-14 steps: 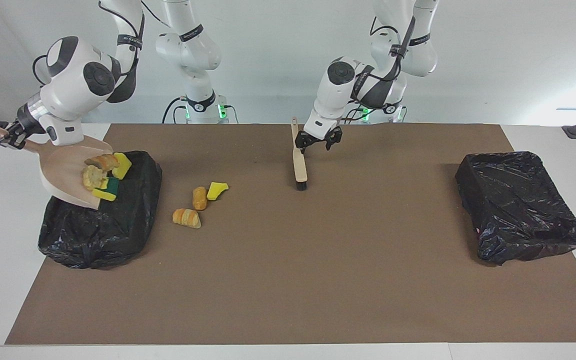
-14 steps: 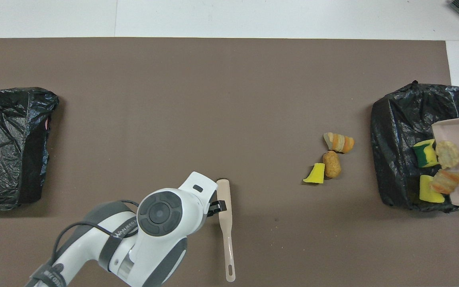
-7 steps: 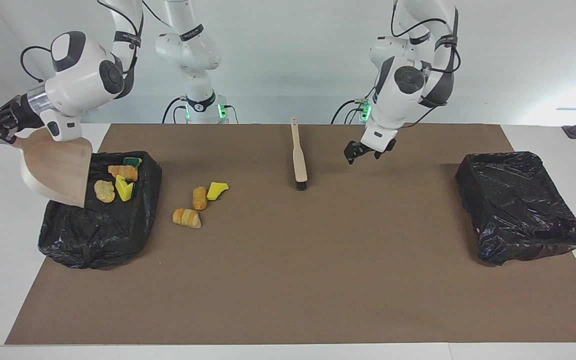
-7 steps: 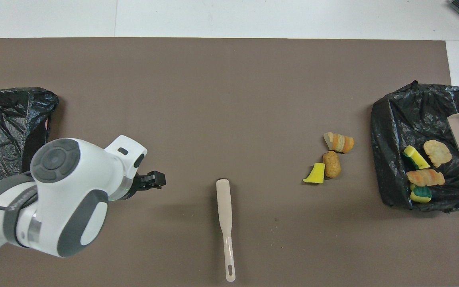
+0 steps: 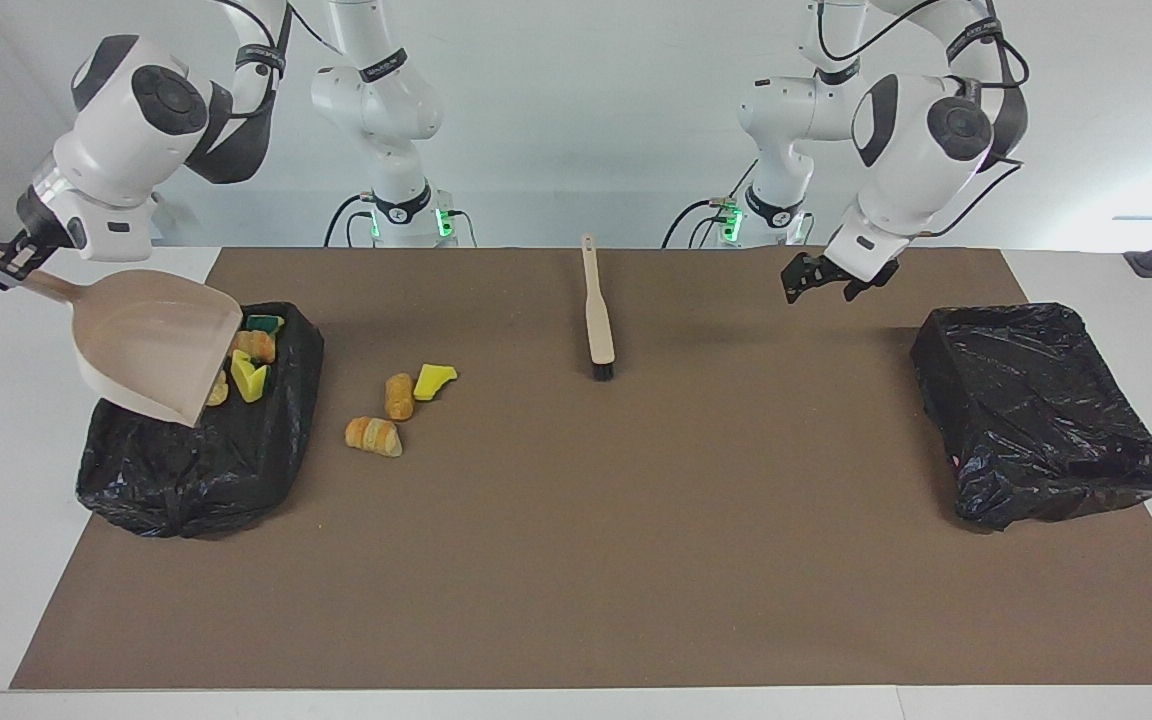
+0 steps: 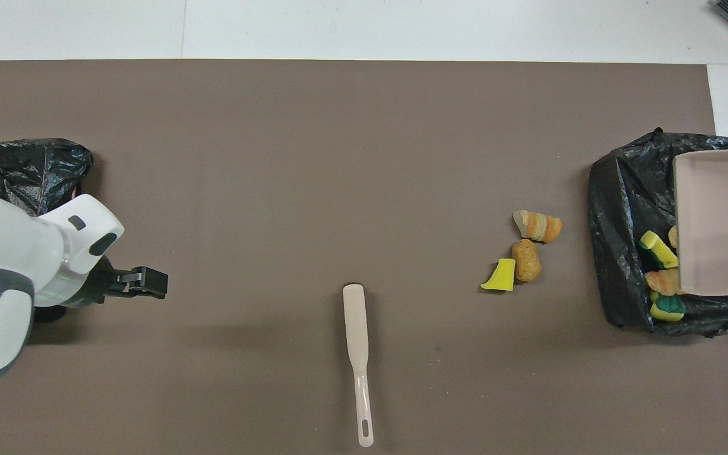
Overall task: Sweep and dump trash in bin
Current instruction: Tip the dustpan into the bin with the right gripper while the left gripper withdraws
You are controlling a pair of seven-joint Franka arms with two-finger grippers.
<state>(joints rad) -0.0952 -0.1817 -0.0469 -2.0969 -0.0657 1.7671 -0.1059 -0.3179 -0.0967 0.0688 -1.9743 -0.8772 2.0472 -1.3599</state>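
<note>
Facing view
Right end effector (image 5: 8, 262): you see it clamped on the handle of the beige dustpan (image 5: 151, 352), which it holds in the air over the black-lined bin (image 5: 201, 455) at the right arm's end of the worktop (image 5: 576, 560).
Dustpan: you find it tilted, its mouth pointing down toward the bin, with no scraps showing in it.
Trash in the bin (image 5: 248, 362): you can pick out yellow, green and orange-brown pieces lying on the liner just beside the dustpan's lip; part of them is hidden by the pan.
Trash on the worktop (image 5: 398, 398): three pieces lie close together on the brown mat beside that bin, toward the middle of the worktop: a yellow sponge wedge, an orange-brown chunk and a striped bread-like chunk.
Brush (image 5: 596, 312): it lies flat near the middle of the worktop, handle toward the robots, bristles away from them, with nothing touching it.
Left end effector (image 5: 816, 283): you see it raised with its fingers spread wide and holding nothing, over the mat near the second black-lined bin (image 5: 1041, 415).

Overhead view
Left end effector (image 6: 143, 282): it hangs over bare mat, fingers apart, near the second bin (image 6: 19, 174).
Brush (image 6: 357, 354): it lies alone, well apart from both bins.
Trash on the worktop (image 6: 525, 249): the three pieces sit between the brush and the bin (image 6: 629, 215).
Dustpan (image 6: 721, 221): you see it covering part of the bin's opening, with four scraps (image 6: 658, 278) showing at its edge.
Right end effector: it is out of this view.
</note>
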